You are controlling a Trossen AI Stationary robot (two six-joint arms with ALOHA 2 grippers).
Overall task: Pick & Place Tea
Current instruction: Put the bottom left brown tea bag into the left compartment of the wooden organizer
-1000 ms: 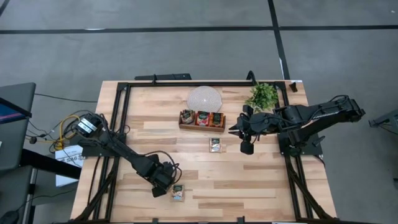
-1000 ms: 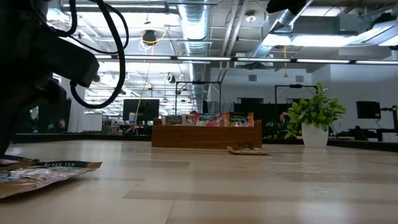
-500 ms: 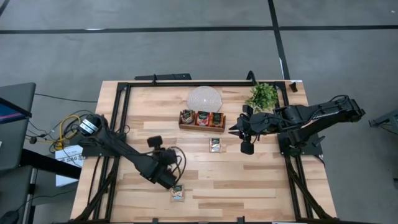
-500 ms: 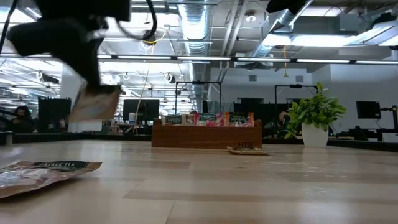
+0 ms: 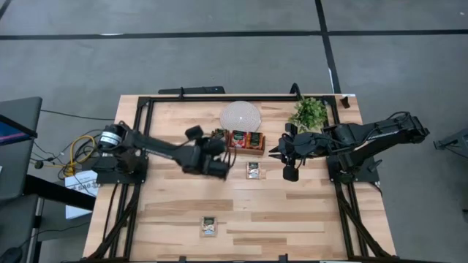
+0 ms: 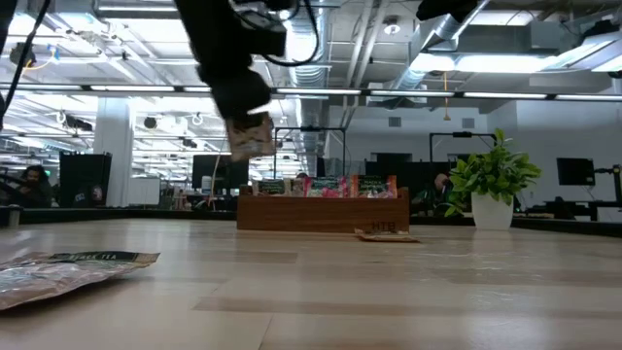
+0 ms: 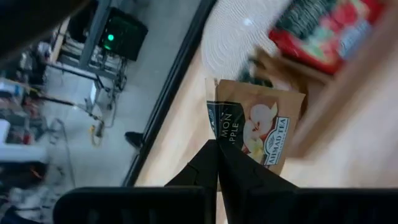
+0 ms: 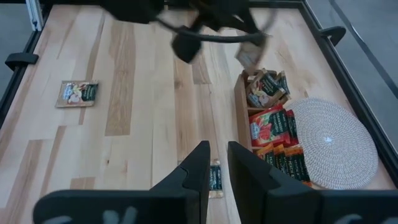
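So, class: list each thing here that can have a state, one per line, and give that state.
Left end effector: shut on a tea sachet, held in the air near the wooden tray.
Right end effector: empty, slightly open, hovering above the table.
Sachet by the tray: lying flat.
Sachet near the front edge: lying flat.
Wooden tray: holding sachets.

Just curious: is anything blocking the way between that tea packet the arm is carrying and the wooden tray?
Nothing visible does. The left gripper holds the sachet in the air just short of the wooden tray, and only bare table lies between them.
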